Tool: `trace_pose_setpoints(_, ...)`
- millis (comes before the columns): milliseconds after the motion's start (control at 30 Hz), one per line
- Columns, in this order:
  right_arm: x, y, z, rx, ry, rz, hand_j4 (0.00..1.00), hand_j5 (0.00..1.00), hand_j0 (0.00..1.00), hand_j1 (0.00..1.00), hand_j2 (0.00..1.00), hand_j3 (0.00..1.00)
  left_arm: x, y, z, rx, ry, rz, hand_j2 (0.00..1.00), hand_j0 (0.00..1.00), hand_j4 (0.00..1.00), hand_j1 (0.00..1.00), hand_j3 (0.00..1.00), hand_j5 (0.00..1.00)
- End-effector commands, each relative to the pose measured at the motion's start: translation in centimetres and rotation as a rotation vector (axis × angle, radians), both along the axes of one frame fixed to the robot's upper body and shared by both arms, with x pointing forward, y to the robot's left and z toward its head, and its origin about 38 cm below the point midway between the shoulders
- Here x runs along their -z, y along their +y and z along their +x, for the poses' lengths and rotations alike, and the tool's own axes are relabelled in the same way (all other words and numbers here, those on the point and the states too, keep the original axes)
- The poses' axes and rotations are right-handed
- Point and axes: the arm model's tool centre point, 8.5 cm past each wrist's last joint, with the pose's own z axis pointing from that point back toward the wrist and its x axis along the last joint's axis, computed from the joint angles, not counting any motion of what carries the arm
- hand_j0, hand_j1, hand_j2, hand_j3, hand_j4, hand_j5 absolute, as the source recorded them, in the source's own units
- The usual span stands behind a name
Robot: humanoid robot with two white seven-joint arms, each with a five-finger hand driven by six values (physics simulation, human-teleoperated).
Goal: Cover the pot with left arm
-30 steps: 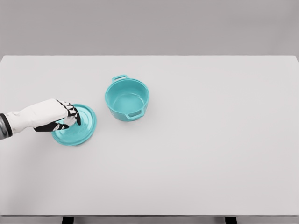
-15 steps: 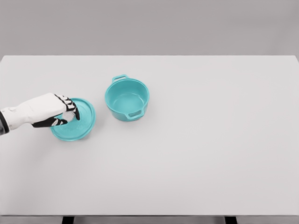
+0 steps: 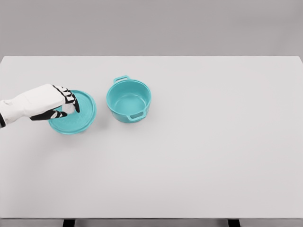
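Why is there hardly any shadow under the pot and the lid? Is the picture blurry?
In the head view the light is soft and even, so the pot and lid cast only faint shadows on the white table; no glare shows; edges look slightly soft, most at the left hand gripping the lid.

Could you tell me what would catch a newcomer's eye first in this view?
The teal pot stands open, left of the white table's centre. Beside it on the left, the left hand grips the matching teal lid, apart from the pot.
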Motion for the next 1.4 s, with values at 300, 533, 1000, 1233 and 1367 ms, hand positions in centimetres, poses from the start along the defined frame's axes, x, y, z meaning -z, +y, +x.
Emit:
trace_pose_setpoints(300, 0.0, 0.0, 0.1, 0.0, -0.002, 0.0, 1.0, 1.0, 1.0, 1.0, 1.0, 1.0, -0.8, -0.2, 0.3, 0.005, -0.021, -0.01, 0.5, 0.5, 0.5, 0.5, 0.5, 0.5)
trace_pose_setpoints(533, 0.0, 0.0, 0.0, 0.0, -0.001, 0.0, 1.0, 1.0, 1.0, 1.0, 1.0, 1.0, -1.5, -0.9, 0.4, 0.022, -0.041, -0.024, 0.49, 0.49, 0.49, 0.49, 0.49, 0.49)
trace_pose_setpoints(1000, 0.0, 0.0, 0.1, 0.0, -0.002, 0.0, 1.0, 1.0, 1.0, 1.0, 1.0, 1.0, -1.5, -2.1, 0.6, 0.039, -0.05, -0.056, 0.49, 0.49, 0.49, 0.49, 0.49, 0.49)
trace_pose_setpoints(1233, 0.0, 0.0, 0.0, 0.0, 0.001, 0.0, 1.0, 1.0, 1.0, 1.0, 1.0, 1.0, -1.5, -2.6, 0.6, 0.046, -0.055, -0.069, 0.48, 0.48, 0.48, 0.48, 0.48, 0.48)
trace_pose_setpoints(1367, 0.0, 0.0, 0.1, 0.0, -0.002, 0.0, 1.0, 1.0, 1.0, 1.0, 1.0, 1.0, -1.8, -2.8, 0.6, 0.052, -0.065, -0.073, 0.48, 0.48, 0.48, 0.48, 0.48, 0.48)
